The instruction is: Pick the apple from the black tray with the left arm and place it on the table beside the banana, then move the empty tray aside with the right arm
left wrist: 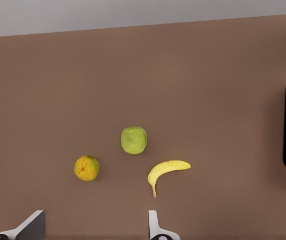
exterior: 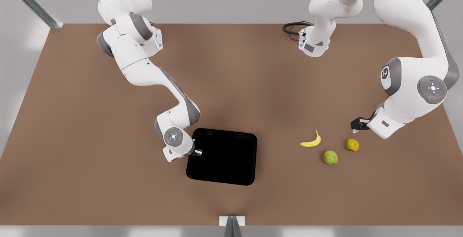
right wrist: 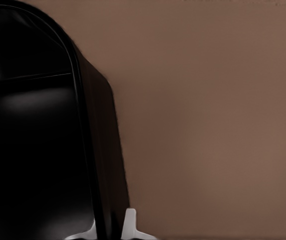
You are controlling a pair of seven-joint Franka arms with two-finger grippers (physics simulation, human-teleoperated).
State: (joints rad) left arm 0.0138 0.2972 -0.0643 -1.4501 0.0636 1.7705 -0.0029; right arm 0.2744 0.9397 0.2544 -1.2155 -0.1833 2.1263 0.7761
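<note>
The apple (exterior: pixel 330 157) (left wrist: pixel 134 140) lies on the brown table (exterior: pixel 90 179), just front-right of the banana (exterior: pixel 311 141) (left wrist: pixel 166 170). The black tray (exterior: pixel 224 157) (right wrist: pixel 33 150) sits near the middle with nothing in it. My right gripper (exterior: pixel 197 152) (right wrist: pixel 108 231) is at the tray's edge on the front view's left. Its fingers (right wrist: pixel 130 225) are closed on the rim, one on each side. My left gripper (exterior: pixel 356 125) (left wrist: pixel 93 227) hovers open above the table, behind the fruit, holding nothing.
An orange-yellow mottled fruit (exterior: pixel 352 145) (left wrist: pixel 87 168) rests right of the apple, below the left gripper. A black cable (exterior: pixel 293 27) loops at the table's far edge. A metal post (exterior: pixel 232 226) stands at the front edge.
</note>
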